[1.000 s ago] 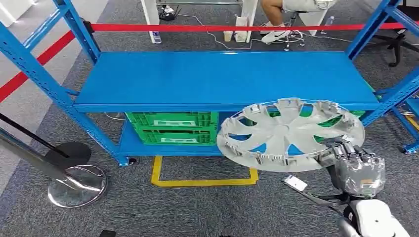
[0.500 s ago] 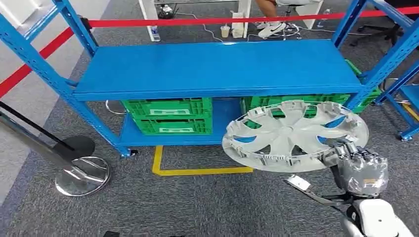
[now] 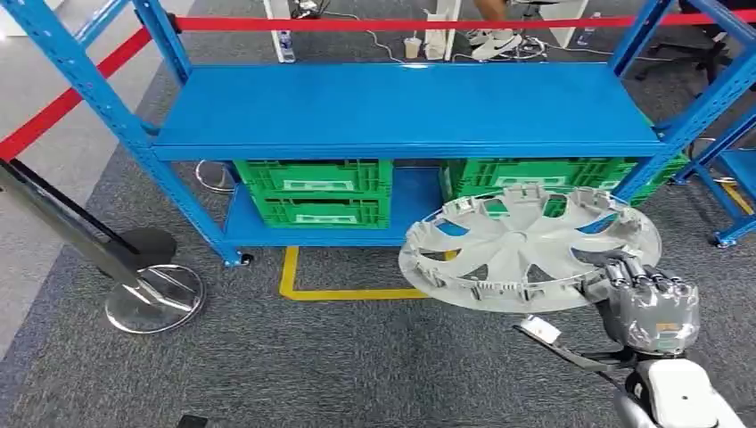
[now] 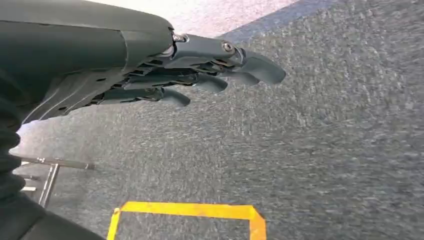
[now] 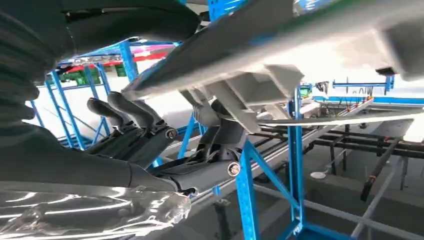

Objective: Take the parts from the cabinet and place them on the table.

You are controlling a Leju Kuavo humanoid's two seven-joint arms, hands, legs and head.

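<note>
The right hand (image 3: 644,299) is still gripping the silver plastic hubcap (image 3: 530,247) at its rim, fingers clamped, while the view is drawing back from the blue metal cabinet (image 3: 406,111); carrying toward the table is underway.

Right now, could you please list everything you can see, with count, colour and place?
Wheel cover: one, silver-grey, held by its rim, roughly level, in front of the rack.
Rack: one, blue, straight ahead; top shelf bare.
Crates: green, at least two, on the bottom shelf.
Floor tape: yellow, partial outline on grey carpet before the rack.
Barrier tape: red, behind the rack.
Stanchion base: one, chrome, on the floor at left.
Person's shoes: white, far side.
Right hand: grips the cover's rim.
Left hand: holds nothing, over carpet.
</note>
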